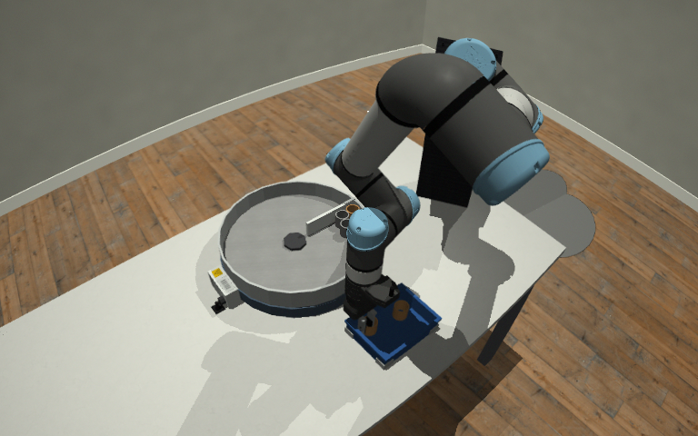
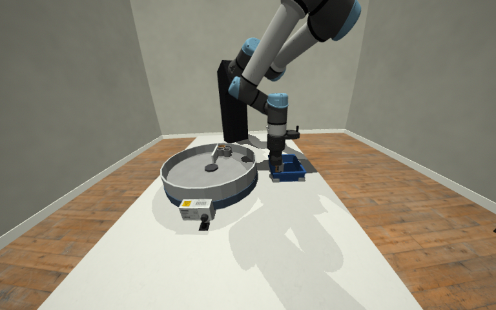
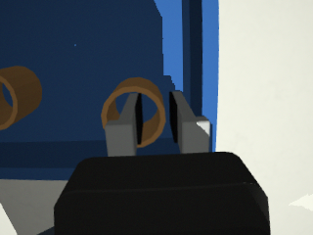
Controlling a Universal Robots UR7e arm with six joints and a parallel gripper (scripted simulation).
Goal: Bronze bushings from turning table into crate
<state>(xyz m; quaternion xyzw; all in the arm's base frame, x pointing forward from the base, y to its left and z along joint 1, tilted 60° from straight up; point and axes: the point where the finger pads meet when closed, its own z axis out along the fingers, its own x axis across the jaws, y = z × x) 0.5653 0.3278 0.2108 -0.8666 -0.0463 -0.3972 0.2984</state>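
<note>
Now our black two-finger gripper (image 1: 365, 323) (image 2: 279, 168) (image 3: 156, 108) stands partly open. We straddle the wall of a hollow bronze bushing (image 1: 373, 327) (image 3: 142, 84) in the blue rectangular crate (image 1: 393, 336) (image 2: 292, 177) (image 3: 73, 113).

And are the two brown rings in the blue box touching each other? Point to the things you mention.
Apart. The wrist view shows blue floor of the crate (image 1: 439, 320) (image 2: 289, 177) (image 3: 209, 59) between the left bushing (image 1: 401, 310) (image 3: 29, 90) and the right bushing (image 1: 371, 329) (image 2: 276, 169) (image 3: 137, 83).

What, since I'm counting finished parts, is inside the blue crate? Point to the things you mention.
Two bronze bushings (image 1: 401, 310) (image 1: 373, 327) (image 2: 276, 169) (image 3: 29, 90) (image 3: 156, 93) are inside the crate (image 1: 435, 320) (image 2: 303, 168) (image 3: 210, 49). In the top view, the hand (image 1: 366, 324) (image 2: 279, 168) (image 3: 156, 108) covers part of one and some crate floor.
</note>
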